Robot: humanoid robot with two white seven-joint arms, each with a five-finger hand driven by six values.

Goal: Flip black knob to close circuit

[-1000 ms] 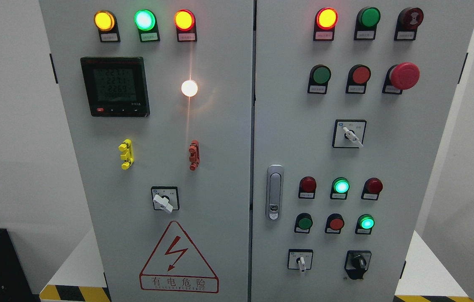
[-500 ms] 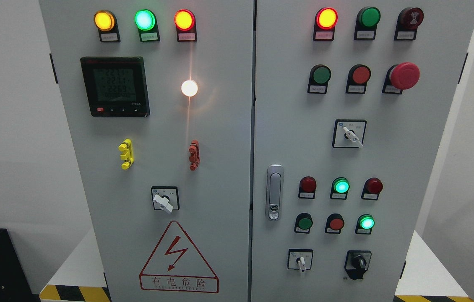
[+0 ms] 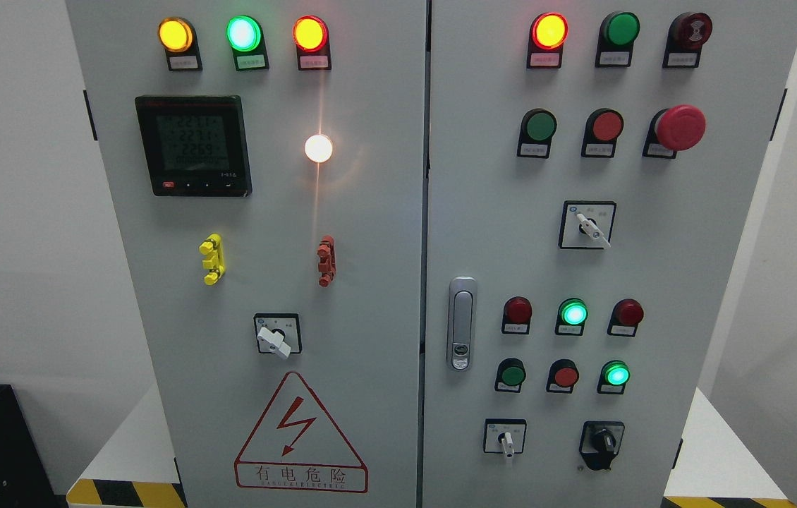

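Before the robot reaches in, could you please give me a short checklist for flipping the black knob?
1. Black knob in view, lower right of the right door: ok.
2. Nothing blocks the knob: ok.
3. White selector switch to its left stands apart: ok.
4. Robot hands in view: not ok, neither shows.
5. Knob's present position: cannot tell.
6. Red emergency stop button far above the knob: ok.

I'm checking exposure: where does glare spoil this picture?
Head view: the white lamp blooms, with a vertical streak running down to the red clip; the meter screen digits look soft; the black knob is sharp and glare-free.
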